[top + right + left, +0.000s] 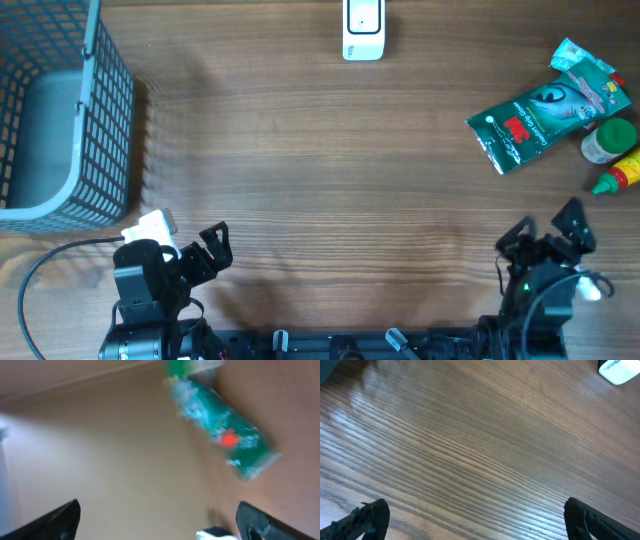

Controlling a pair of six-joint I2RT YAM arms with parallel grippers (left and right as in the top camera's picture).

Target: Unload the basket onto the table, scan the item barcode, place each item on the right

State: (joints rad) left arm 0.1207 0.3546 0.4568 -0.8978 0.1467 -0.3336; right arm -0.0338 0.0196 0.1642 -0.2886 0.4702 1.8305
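Gaping empty: left gripper (477,516), right gripper (160,517) | green packet (225,435) blurred | scanner (362,30) cropped

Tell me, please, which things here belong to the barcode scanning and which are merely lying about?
For the job: white scanner; green packet, probably the item to scan.
Lying about, as far as I can tell: blue mesh basket; green-capped bottle; yellow bottle.
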